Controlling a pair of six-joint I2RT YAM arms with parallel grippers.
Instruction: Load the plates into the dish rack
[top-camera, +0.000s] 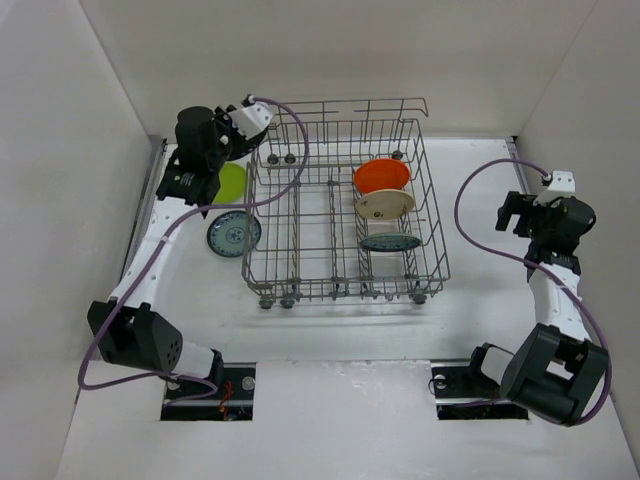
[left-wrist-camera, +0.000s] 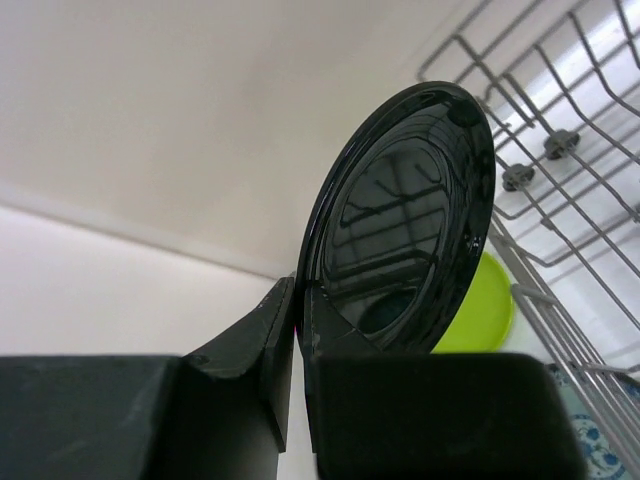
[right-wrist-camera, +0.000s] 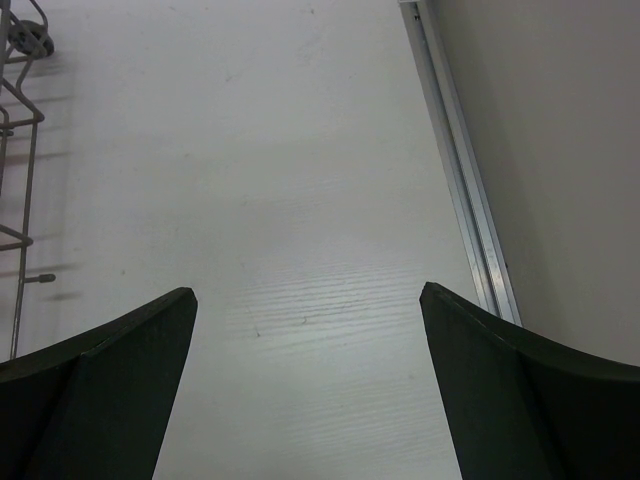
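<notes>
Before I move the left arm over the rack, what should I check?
1. Grip: left end effector shut on the black plate at its edge: ok.
2. Free slots: left half of the dish rack is bare: ok.
3. Plate lined up with the tines: cannot tell.
4. Right end effector open, empty, off to the rack's right: ok.
5. Green plate and blue plate lie flat outside the rack, probably out of the way: ok.

Dish rack (top-camera: 290, 240) left half free; three plates (top-camera: 386, 205) occupy right rows.
</notes>
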